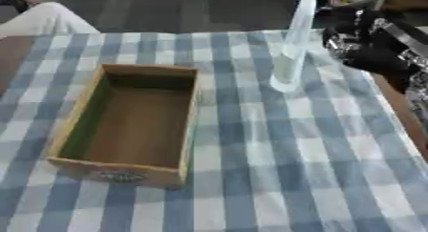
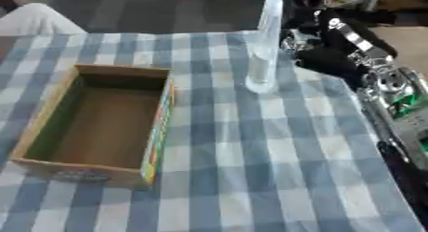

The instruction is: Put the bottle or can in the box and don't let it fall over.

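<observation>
A tall clear plastic bottle (image 1: 291, 54) stands upright on the checked cloth at the back, right of the middle. My right hand (image 2: 322, 57), black with silver joints, is just to the right of the bottle at about mid-height; whether it touches the bottle is unclear. An open cardboard box (image 1: 180, 126) lies on the left of the table with nothing inside it, a hand's width left of the bottle and nearer to me. My left hand shows in no view.
The blue-and-white checked cloth (image 1: 284, 169) covers the table. Its right edge (image 1: 403, 112) runs close beside my right arm (image 2: 393, 97), which comes in along that side. Dark floor lies beyond the far edge.
</observation>
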